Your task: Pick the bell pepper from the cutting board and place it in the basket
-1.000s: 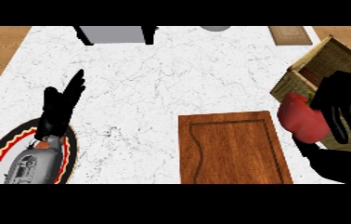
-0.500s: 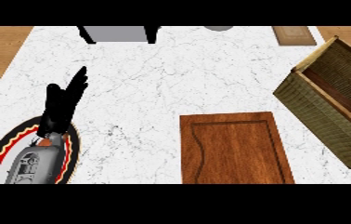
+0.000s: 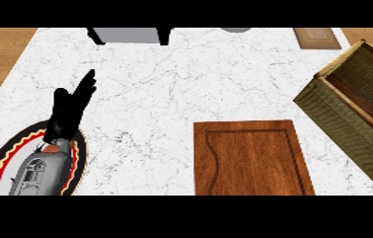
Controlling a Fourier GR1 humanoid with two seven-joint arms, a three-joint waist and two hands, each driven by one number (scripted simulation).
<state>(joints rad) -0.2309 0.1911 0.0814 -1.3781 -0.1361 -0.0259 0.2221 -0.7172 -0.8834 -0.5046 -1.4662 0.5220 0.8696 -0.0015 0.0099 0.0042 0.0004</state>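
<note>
Fingers [image 3: 86, 86], left hand: straight and close together, pointing toward the counter's far edge; they hold nothing and touch nothing.
Left hand [image 3: 67, 111]: at rest above the counter's left part, well apart from the cutting board and the basket.
Left forearm [image 3: 40, 170]: grey, coming in at the counter's near left corner and lying over the plate.
Right hand: outside the view; the state of its fingers cannot be told.
Bell pepper: it does not show, so its place and its relation to the fingers cannot be told.
Cutting board [image 3: 251, 158]: brown wood, flat at the counter's near edge, right of centre.
Basket [image 3: 342, 118]: woven, at the counter's right edge, just beside the cutting board's far right corner; only part of its inside shows.
Plate [image 3: 75, 158]: dark rim with red and yellow marks, at the near left corner.
Counter [image 3: 182, 84]: white marble top.
Grey block [image 3: 128, 34]: at the far edge, left of centre.
</note>
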